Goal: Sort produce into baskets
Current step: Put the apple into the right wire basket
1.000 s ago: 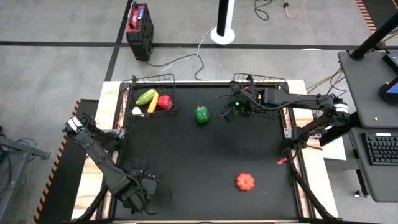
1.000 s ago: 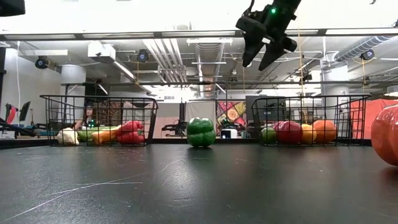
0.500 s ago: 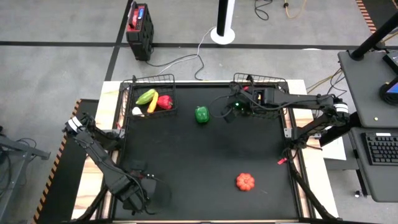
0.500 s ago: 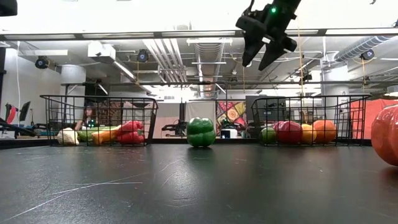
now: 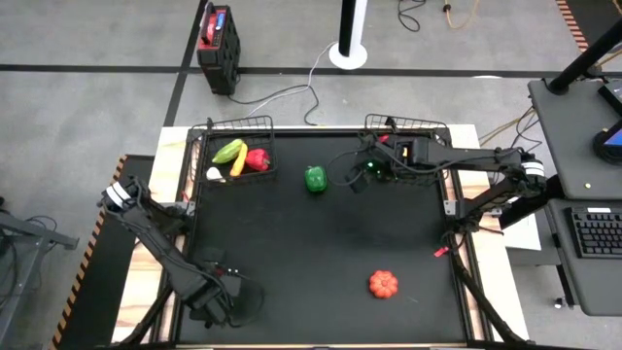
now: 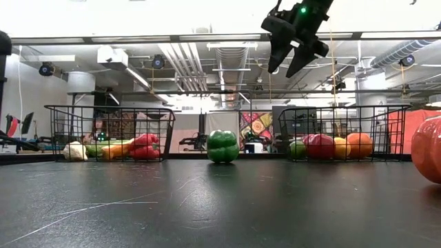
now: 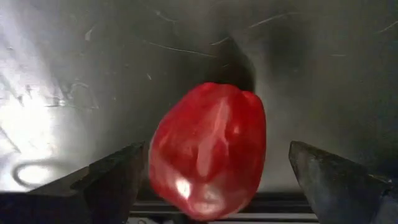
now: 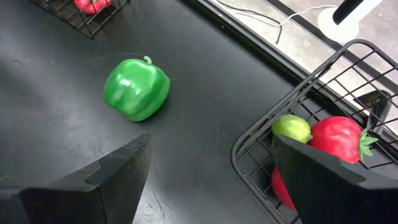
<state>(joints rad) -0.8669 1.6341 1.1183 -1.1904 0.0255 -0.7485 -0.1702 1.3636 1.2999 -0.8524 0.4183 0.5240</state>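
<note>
- Black table mat (image 5: 321,243) carries our two wire baskets: the left basket (image 5: 255,124) and the right basket (image 5: 428,124), both at its far edge, both with produce inside.
- Our right gripper (image 6: 292,60) hangs spread wide above the mat near the right basket, empty.
- Our left gripper (image 7: 221,180) stands wide around a red pepper (image 7: 208,158).
- Between the baskets sits a green pepper (image 5: 315,178); an orange pumpkin (image 5: 383,284) lies near the front.

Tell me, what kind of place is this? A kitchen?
Probably a robotics lab or workshop, not a kitchen: bare ceiling ducts run overhead, cables trail across the grey floor, and a desk with a keyboard stands beside the table.
</note>
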